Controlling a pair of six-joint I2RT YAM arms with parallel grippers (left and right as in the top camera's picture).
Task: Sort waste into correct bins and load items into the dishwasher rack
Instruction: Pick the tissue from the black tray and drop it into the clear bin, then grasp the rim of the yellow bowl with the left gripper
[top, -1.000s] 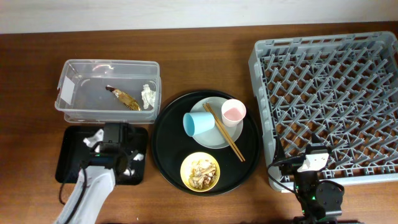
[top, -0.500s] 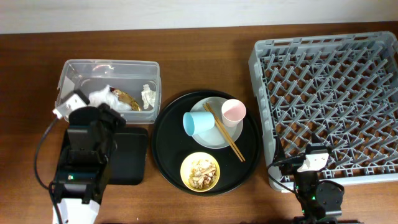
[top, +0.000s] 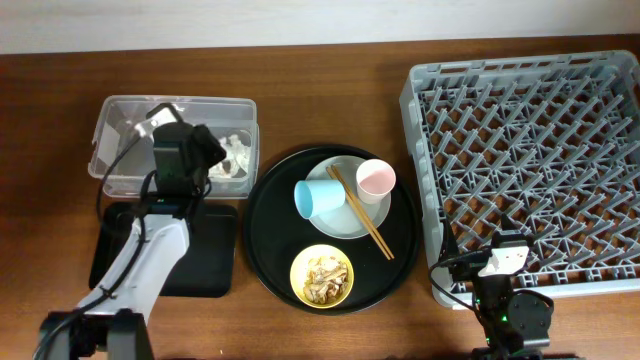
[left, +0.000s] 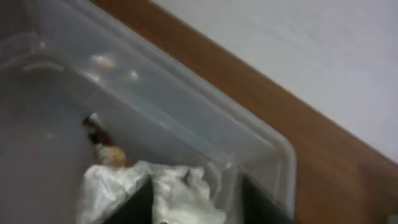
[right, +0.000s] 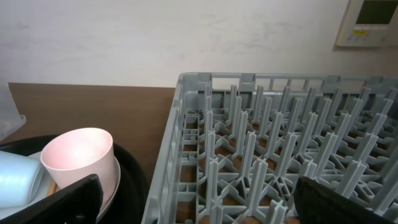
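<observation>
My left gripper (top: 205, 155) hangs over the clear box (top: 112, 150), opening to let go of a crumpled white napkin (left: 186, 196) (top: 222, 165). In the left wrist view (left: 196, 208) a second white wad (left: 112, 186) and the small brown banana peel lie in the box. On the round black tray (top: 265, 260) stand a blue cup (top: 318, 198), a pink cup (top: 375, 180), chopsticks (top: 362, 215) across the pale plate (top: 345, 225), and a yellow bowl (top: 322, 275) with food scraps. My right gripper (top: 492, 262) (right: 199, 205) is open and empty at the front-left corner of the grey rack (top: 420, 90).
The flat black tray (top: 210, 265) lies in front of the clear box, partly under my left arm. The right wrist view shows the pink cup (right: 78, 158) to the left and the rack's pegs (right: 261, 124) straight ahead. A wall runs behind the table.
My left arm has lifted from the flat black tray and moved back over the clear box, letting go of the white napkin. The right arm has not moved.
</observation>
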